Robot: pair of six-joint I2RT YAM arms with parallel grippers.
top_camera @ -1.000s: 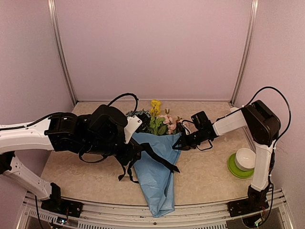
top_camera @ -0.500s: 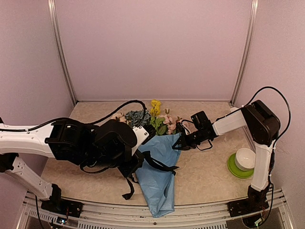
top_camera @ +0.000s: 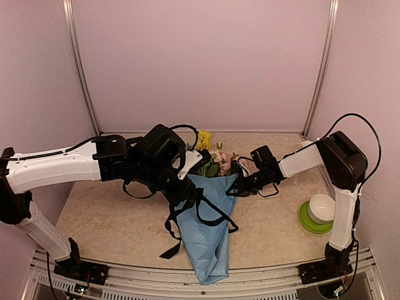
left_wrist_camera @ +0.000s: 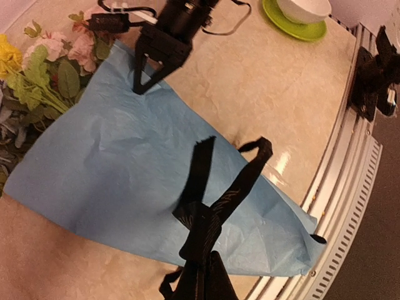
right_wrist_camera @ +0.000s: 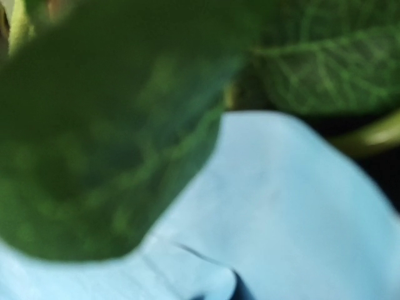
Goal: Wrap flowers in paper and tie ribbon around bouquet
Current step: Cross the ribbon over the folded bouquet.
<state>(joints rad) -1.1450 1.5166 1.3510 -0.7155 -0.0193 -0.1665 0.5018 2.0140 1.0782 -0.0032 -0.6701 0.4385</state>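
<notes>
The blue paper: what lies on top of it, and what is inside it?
A black ribbon crosses over the paper. The flowers stick out at its wide end; their stems farther inside are covered and cannot be seen.

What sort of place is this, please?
Likely a robot lab test cell, not a florist's: the left arm and right arm at a marble-look table, plain pink walls closing it in, and staged props, the bouquet and a white bowl.

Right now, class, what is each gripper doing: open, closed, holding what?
Left gripper: closed, holding the ribbon.
Right gripper: closed, apparently pinching the upper edge of the paper.
</notes>
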